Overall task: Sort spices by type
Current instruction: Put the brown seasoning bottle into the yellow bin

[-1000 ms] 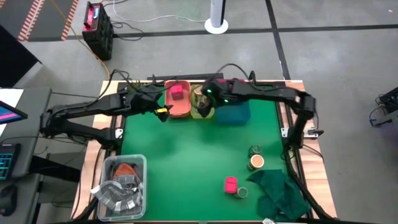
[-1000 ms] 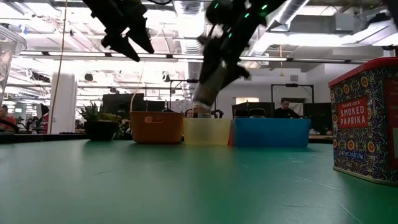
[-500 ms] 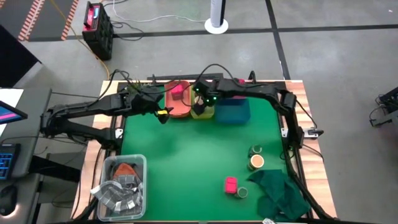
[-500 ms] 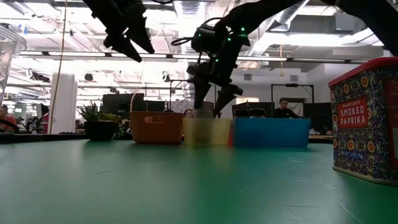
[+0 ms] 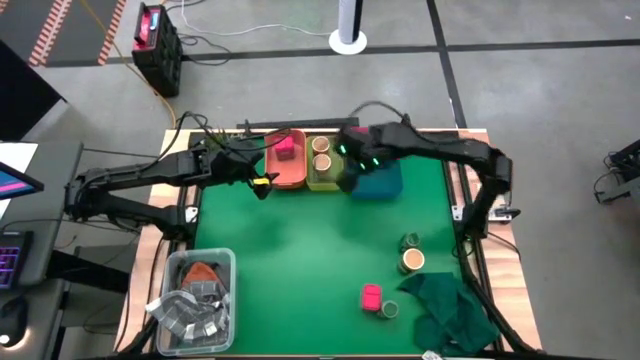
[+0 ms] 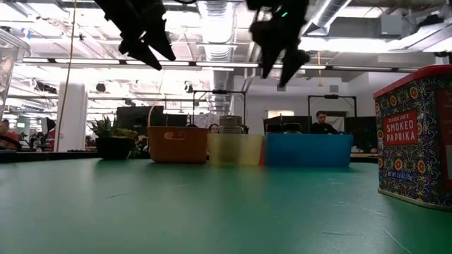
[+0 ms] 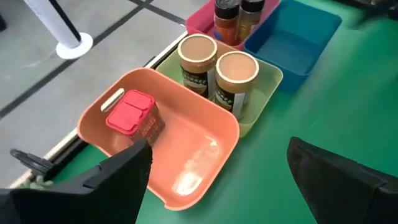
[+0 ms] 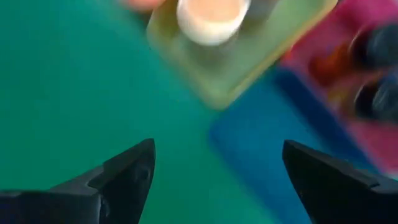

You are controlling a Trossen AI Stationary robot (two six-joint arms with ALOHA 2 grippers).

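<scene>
my right gripper (image 5: 349,170) hangs with jaws released by the yellow-green bin (image 5: 324,181); a careless swing could clip its two tan-topped jars (image 7: 235,73). left gripper (image 5: 262,180), jaws released too, waits beside the orange bin (image 5: 283,180).

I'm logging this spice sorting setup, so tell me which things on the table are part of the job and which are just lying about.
Part of the job:
- pink box in the orange bin
- two tan-topped jars in the yellow-green bin
- dark-capped jars in the pink bin
- blue bin
- loose pink box, tan-topped jar, green-capped jars

Lying about:
- dark green cloth
- clear tub
</scene>
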